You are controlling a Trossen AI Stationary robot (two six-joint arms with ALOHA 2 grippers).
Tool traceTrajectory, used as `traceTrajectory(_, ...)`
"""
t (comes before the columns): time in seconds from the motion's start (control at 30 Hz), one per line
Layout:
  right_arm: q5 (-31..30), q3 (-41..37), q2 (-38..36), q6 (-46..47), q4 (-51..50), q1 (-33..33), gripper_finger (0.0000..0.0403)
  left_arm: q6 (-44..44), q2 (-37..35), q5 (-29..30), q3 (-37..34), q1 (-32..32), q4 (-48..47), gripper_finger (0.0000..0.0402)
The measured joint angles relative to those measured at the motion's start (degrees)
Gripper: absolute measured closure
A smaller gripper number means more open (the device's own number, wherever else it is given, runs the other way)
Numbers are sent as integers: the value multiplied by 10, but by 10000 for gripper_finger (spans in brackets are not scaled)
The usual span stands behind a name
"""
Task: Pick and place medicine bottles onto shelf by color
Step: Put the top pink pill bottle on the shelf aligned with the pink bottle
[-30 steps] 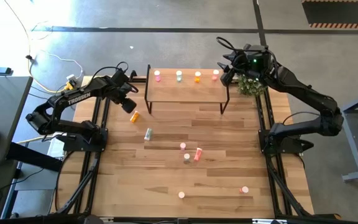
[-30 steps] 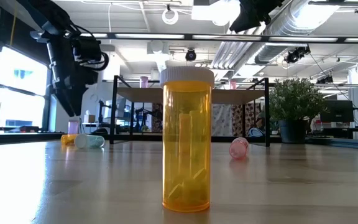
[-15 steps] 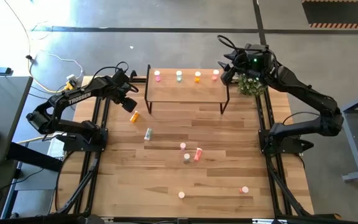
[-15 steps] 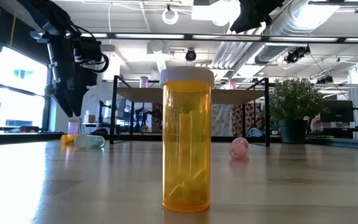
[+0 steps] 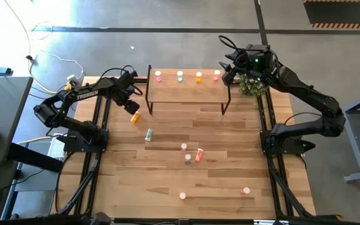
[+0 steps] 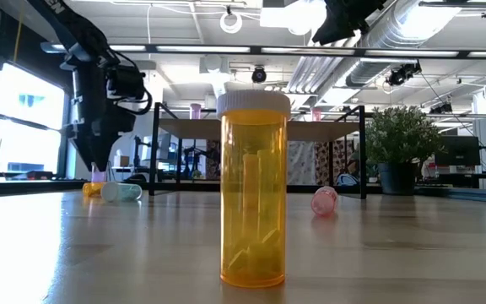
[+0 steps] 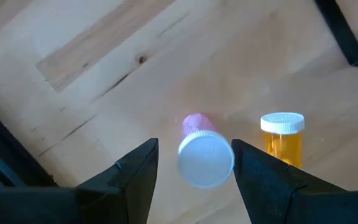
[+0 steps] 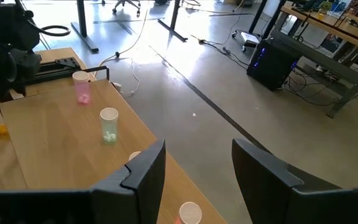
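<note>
My left gripper point(image 5: 132, 103) is open at the table's far left, pointing down. Its fingers stand on either side of an upright pink bottle point(image 7: 205, 158) with a white cap, which stands on its base on the table point(image 6: 98, 174). An orange bottle point(image 7: 283, 140) lies just beside it point(image 5: 135, 117). The shelf point(image 5: 186, 90) carries a pink point(image 5: 158, 75), a green point(image 5: 180, 75), an orange point(image 5: 199, 76) and a red-pink bottle point(image 5: 216, 74) along its far edge. My right gripper point(image 5: 227, 72) is open and empty above the shelf's far right corner.
Loose bottles are scattered on the table: a green one lying down point(image 5: 149, 134), a group at the middle point(image 5: 192, 154), and two near the front edge point(image 5: 182, 195) point(image 5: 246, 190). A potted plant point(image 5: 252, 84) stands right of the shelf. An orange bottle point(image 6: 254, 190) stands close to the low camera.
My left gripper has come down a little over the pink bottle, staying open, while its arm has swung slightly toward the shelf. The bottles have kept still.
</note>
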State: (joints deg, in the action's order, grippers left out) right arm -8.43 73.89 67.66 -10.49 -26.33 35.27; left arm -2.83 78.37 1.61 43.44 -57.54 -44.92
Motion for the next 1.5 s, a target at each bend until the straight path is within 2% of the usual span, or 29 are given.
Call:
traceTrajectory(0.83,0,0,0,0,0,0,226,15,7,5,0,3,-2,275)
traceTrajectory(1.13,0,0,0,0,0,0,226,16,7,4,0,3,-5,281)
traceTrajectory(1.3,0,0,0,0,-1,0,226,20,7,0,8,3,-42,281)
traceTrajectory(1.5,0,0,0,0,-1,0,226,27,7,0,49,3,-94,281)
